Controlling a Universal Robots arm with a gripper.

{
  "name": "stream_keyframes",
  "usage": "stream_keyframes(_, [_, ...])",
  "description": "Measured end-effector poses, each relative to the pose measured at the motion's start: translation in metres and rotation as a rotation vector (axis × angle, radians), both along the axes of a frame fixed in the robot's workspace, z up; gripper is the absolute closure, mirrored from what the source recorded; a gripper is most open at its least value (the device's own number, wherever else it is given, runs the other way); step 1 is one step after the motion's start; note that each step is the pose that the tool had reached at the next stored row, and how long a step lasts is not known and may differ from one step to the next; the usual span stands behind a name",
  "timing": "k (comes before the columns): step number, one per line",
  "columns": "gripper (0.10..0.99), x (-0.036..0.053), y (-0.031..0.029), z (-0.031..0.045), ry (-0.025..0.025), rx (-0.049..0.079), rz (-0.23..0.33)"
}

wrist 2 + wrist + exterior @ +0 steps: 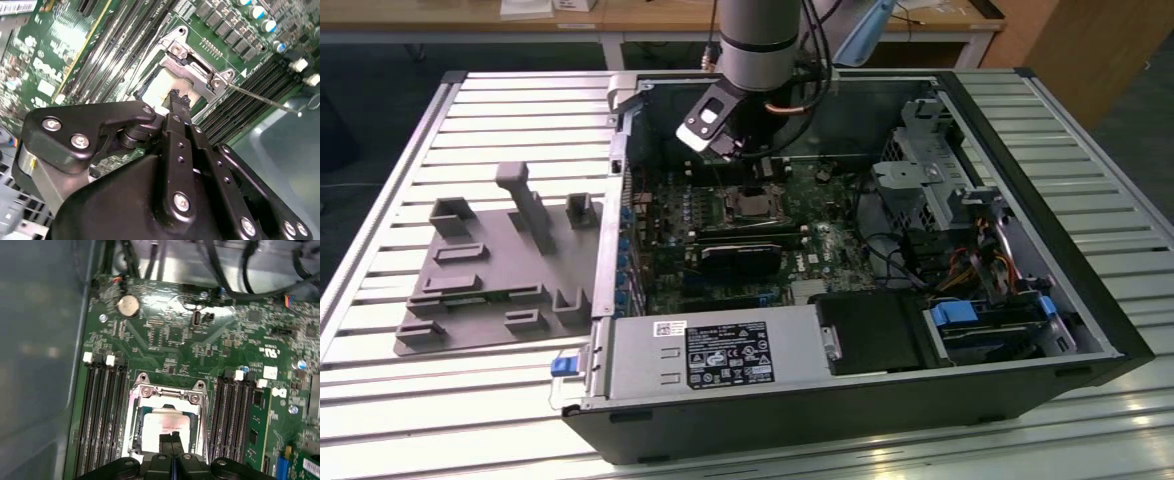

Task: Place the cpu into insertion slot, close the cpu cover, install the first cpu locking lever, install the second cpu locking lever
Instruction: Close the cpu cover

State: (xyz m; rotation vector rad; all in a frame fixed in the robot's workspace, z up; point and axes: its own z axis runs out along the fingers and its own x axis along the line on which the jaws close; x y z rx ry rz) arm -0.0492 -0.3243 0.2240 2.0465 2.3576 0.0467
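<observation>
We find the gripper (171, 436) low over the insertion slot (750, 205), its jaws pressed together with nothing visible between them, the tips just above the cpu (162, 422). The cpu, a pale square, appears to be seated in the slot already, which lies between the two banks of memory slots (102, 415) toward the far edge of the motherboard (170, 335). We judge the first step done. The cpu cover (170, 394) seems to lie down around the chip as a silver frame, though we cannot tell whether it is fully flat. In the second wrist view a thin locking lever (262, 99) runs out over the memory slots and looks unlatched, so both lever steps appear left to do. The computer case (1014, 150) lies open on its side on a slatted metal table (494, 110), with a grey moulded fixture tray (480, 290) beside it at the exterior view's left. Wooden desks (654, 15) stand beyond the table's far edge.
</observation>
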Motion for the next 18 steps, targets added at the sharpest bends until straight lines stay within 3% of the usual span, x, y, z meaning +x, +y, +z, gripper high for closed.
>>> stream_keyframes(18, [0.984, 0.0000, 0.0000, -0.0011, -0.0001, -0.001, 0.330])
